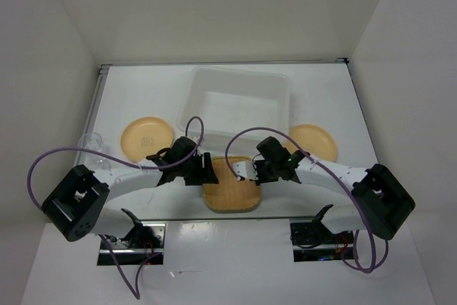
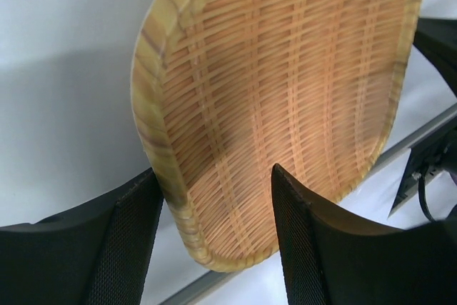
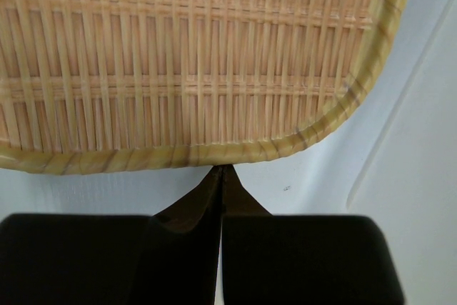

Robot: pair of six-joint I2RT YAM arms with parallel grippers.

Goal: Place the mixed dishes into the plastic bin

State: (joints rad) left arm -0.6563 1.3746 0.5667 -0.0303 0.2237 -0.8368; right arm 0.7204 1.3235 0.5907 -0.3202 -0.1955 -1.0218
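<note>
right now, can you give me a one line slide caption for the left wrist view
Left gripper, fingers open, straddling the rim of the woven tan plate on the white table.

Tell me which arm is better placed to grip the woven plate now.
Left. The left gripper is open with its fingers astride the rim of the woven plate; the right gripper is shut, its tip only at the plate's edge.

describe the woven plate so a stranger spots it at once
Start at the big white plastic bin. Just before its near wall is the woven plate. Unlike the two round plates flanking the bin, it is rounded-square with a basket-weave surface.
</note>
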